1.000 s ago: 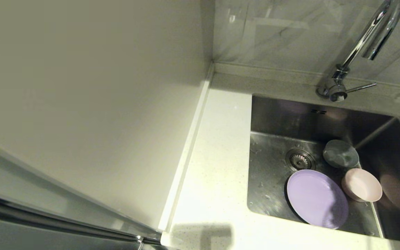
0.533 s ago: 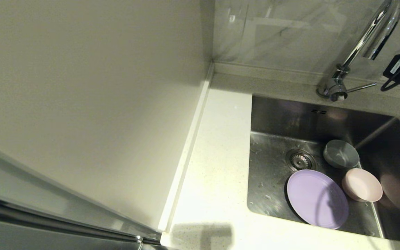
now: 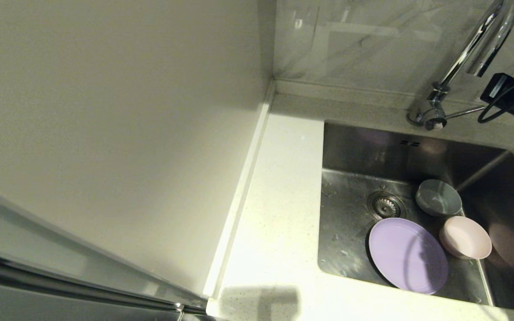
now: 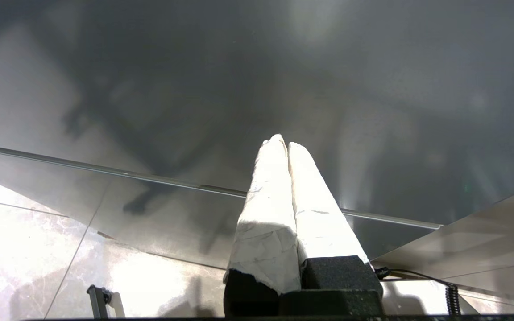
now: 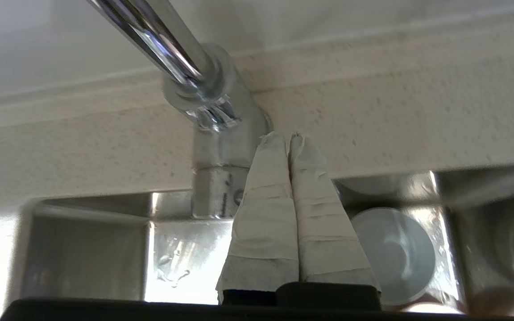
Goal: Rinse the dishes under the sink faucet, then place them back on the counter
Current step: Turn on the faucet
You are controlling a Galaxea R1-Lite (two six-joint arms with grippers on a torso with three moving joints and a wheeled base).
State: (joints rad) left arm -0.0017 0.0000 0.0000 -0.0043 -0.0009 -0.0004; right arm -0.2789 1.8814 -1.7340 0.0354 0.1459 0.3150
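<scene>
A tall pale cabinet panel [image 3: 105,133] filled the left side of the head view. Beside it ran the white speckled counter [image 3: 279,214] with its low raised edge strip [image 3: 239,196], and behind that the grey marbled wall tile [image 3: 350,40]. The left gripper [image 4: 287,143] did not show in the head view; its own wrist view showed its taped fingers [image 4: 268,209] pressed together on nothing, in front of a dark glossy surface [image 4: 257,80].

Further right lay the stainless steel sink [image 3: 355,151] with its round drain strainer [image 3: 385,205]. All three dishes sat on the basin floor: the lilac plate [image 3: 408,255] nearest the front, the blue-grey bowl [image 3: 438,197] just right of the strainer, and the pink bowl [image 3: 465,243] close beside the plate's right edge.

The chrome gooseneck faucet [image 3: 475,44] rose from the rear ledge, its thin side lever [image 3: 462,113] pointing right. The right arm [image 3: 513,96] came in from the right edge at the lever's end. In the right wrist view the right gripper [image 5: 289,139] had its taped fingers [image 5: 263,214] closed together, empty, with their tips just beside the faucet base [image 5: 221,147], above the blue-grey bowl [image 5: 393,249].
</scene>
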